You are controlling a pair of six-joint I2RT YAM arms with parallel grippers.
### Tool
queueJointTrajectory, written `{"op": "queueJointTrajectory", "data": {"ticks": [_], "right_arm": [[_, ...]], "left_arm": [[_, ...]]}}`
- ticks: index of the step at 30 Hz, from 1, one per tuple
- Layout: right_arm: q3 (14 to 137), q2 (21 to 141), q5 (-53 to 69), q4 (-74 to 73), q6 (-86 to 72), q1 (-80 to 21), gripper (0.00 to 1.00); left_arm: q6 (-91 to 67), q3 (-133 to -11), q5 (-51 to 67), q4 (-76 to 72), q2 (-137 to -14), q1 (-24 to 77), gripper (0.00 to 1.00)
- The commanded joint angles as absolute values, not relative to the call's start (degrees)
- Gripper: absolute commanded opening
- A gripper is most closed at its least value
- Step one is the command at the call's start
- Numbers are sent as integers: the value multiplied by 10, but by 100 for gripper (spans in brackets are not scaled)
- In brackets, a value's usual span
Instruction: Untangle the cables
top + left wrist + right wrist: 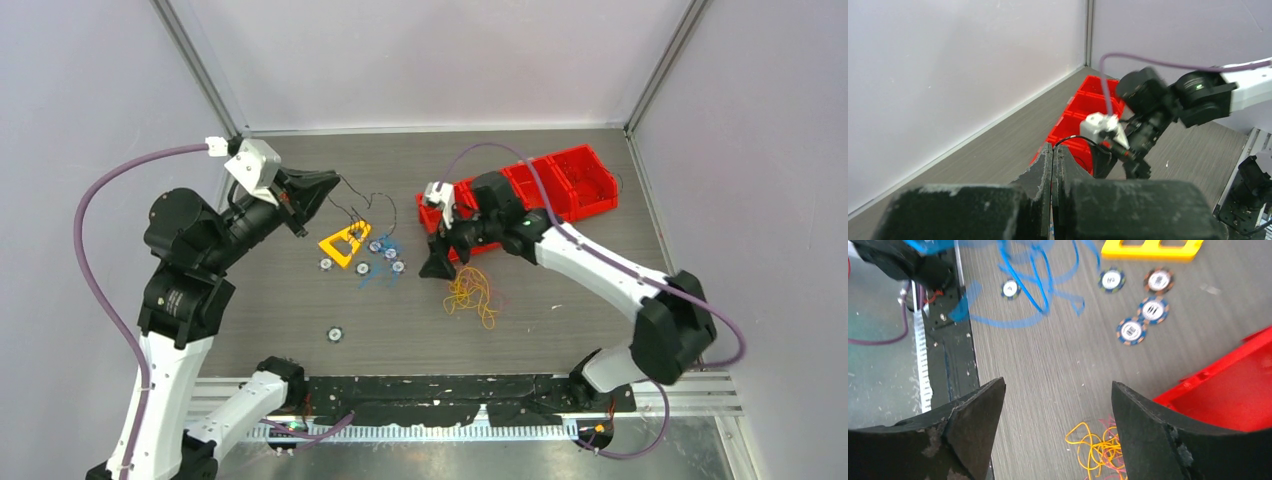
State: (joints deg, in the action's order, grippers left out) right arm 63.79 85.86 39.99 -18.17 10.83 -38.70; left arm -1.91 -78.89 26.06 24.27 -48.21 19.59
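My left gripper is raised over the back left of the table and shut on a thin black cable that trails down to the right. In the left wrist view the jaws are pressed together with the black cable looping out of the tip. My right gripper is open and empty, just above and left of a yellow-orange tangle with reddish strands. In the right wrist view the tangle lies low between the spread fingers. Blue cables lie loose by the discs and show blurred in the right wrist view.
A yellow triangular plastic frame lies mid-table with several small round discs around it, and one disc apart. Red bins stand at the back right, close behind the right gripper. Walls enclose the table on three sides.
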Motion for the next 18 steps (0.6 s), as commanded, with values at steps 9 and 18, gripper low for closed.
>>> {"op": "queueJointTrajectory", "data": {"ticks": [9,18], "right_arm": [[707,849,413,4,-86,-426,95],[685,912,361,147,-94,-450,52]], "left_arm": [[-108,-827,254,205,-512,194,0],[-121,-850,206,217,-510,193,0]]}}
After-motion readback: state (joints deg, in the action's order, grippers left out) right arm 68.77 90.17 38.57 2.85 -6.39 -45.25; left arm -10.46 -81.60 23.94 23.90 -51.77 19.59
